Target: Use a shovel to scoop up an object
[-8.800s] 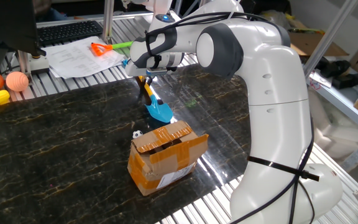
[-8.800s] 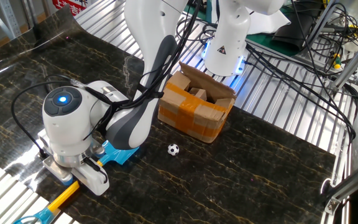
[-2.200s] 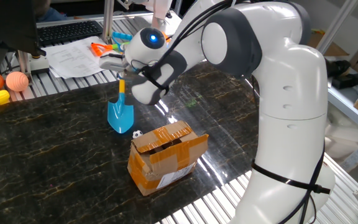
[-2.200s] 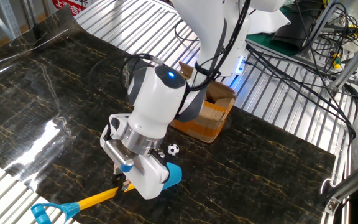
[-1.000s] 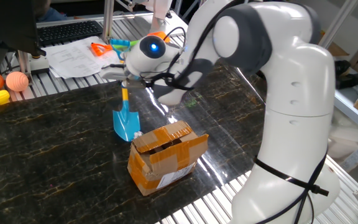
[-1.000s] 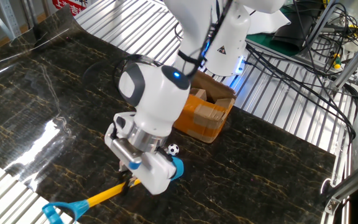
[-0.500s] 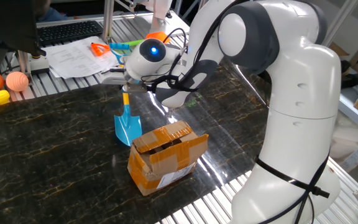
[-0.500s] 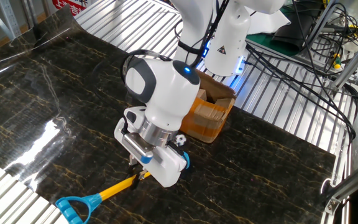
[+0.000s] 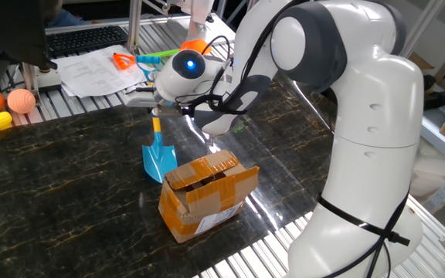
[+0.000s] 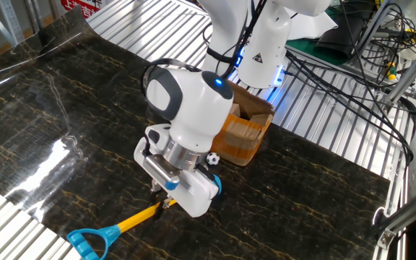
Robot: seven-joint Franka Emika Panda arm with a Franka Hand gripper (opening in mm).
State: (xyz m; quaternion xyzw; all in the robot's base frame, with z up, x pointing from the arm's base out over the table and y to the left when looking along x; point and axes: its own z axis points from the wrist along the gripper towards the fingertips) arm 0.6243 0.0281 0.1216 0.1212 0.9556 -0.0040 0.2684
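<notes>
A: what's the gripper (image 10: 163, 204) doing?
B: clamped tight on the shovel (image 10: 118, 228) shaft, blue blade low by the cardboard box (image 9: 205, 194)
A: and the ball (image 10: 212, 158)?
B: right beside the box, tucked behind the wrist

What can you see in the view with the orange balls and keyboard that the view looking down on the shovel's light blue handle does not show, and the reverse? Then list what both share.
Only the first shows the shovel's blue blade whole, the orange balls, the keyboard and the orange toy shovel.

Only the second shows the tiny ball beside the wrist.

Both show the arm, the shovel's yellow shaft in the gripper, the cardboard box and the dark marbled table.
</notes>
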